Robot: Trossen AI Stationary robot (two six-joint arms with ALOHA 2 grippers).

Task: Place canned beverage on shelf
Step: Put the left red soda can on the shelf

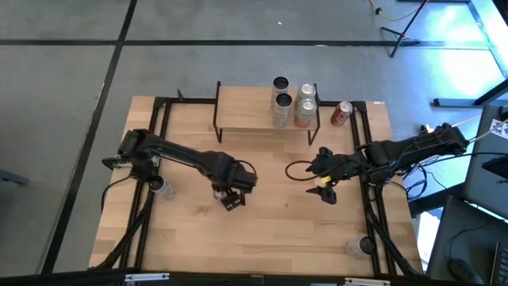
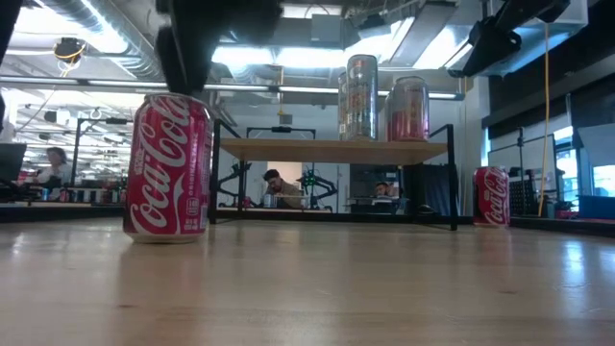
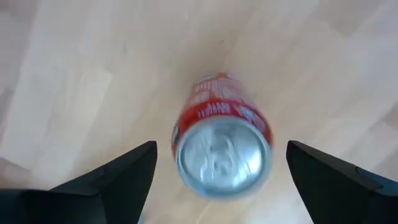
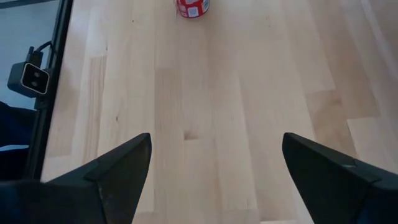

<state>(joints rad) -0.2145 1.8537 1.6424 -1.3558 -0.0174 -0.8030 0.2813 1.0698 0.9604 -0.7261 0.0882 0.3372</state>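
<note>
Item: wooden counter [image 1: 270, 230] carrying 1 shelf [image 1: 242, 110], a light-wood board on thin black legs, at the far middle of the counter. On the shelf, at its right end: 4 cans, namely 2 tall silver-toned ones with black tops, one behind the other, and 2 silver-topped ones [image 1: 305, 107] just beside them, one behind the other, the front one pinkish; in the low view the tall cans [image 2: 361, 96] and the pinkish can [image 2: 410, 109] stand upright on the board. Just off the shelf's right end, on the counter: 1 red can [image 1: 341, 114], upright in the low view [image 2: 491, 196]. In front of the shelf, toward its left end and well apart from it: 1 red Coca-Cola can [image 2: 167, 167], upright on the counter, seen from above in the left wrist view [image 3: 221, 142]. Left hand [image 1: 230, 196]: directly above this can, fingers [image 3: 118, 177] spread wide to either side of it, released, not touching it. Right hand [image 1: 325, 191]: in front of the shelf's right end, over bare counter, fingers [image 4: 115, 171] spread, released, grasping nothing.
</note>
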